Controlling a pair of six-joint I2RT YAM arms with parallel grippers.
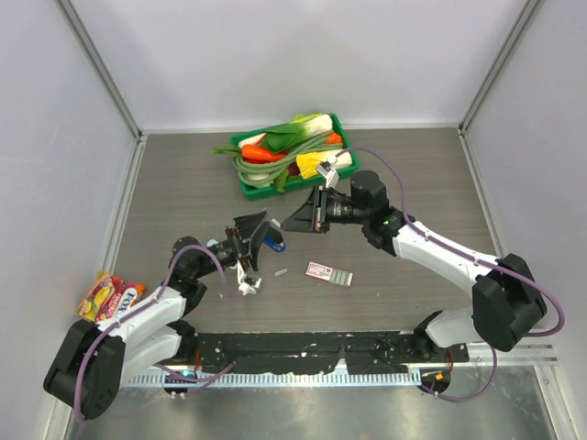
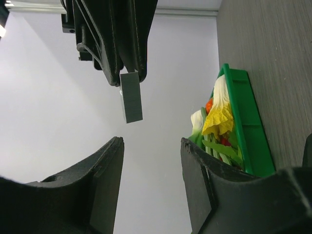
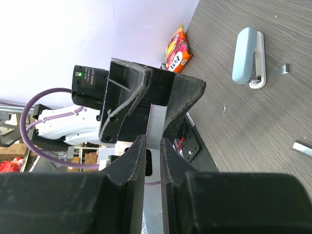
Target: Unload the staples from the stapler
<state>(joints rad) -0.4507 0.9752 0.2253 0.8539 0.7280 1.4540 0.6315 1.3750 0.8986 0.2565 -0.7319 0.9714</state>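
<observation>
My right gripper (image 3: 153, 144) is shut on the staples (image 3: 157, 122), a thin grey strip that sticks out past its fingertips. In the left wrist view the strip (image 2: 131, 97) hangs from the right gripper's tips. My left gripper (image 2: 151, 146) is open and empty, facing the right gripper (image 1: 293, 220) a short way off above the table. In the top view the left gripper (image 1: 252, 225) is raised. A dark blue part of the stapler (image 1: 276, 243) shows just beside it, mostly hidden.
A pale blue-and-white oblong object (image 3: 248, 56) lies below the left gripper. A tiny grey piece (image 1: 282, 272) and a red-and-white carton (image 1: 328, 273) lie beside it. A green tray (image 1: 351, 163) of toy vegetables stands behind. A snack pack (image 1: 108, 298) lies far left.
</observation>
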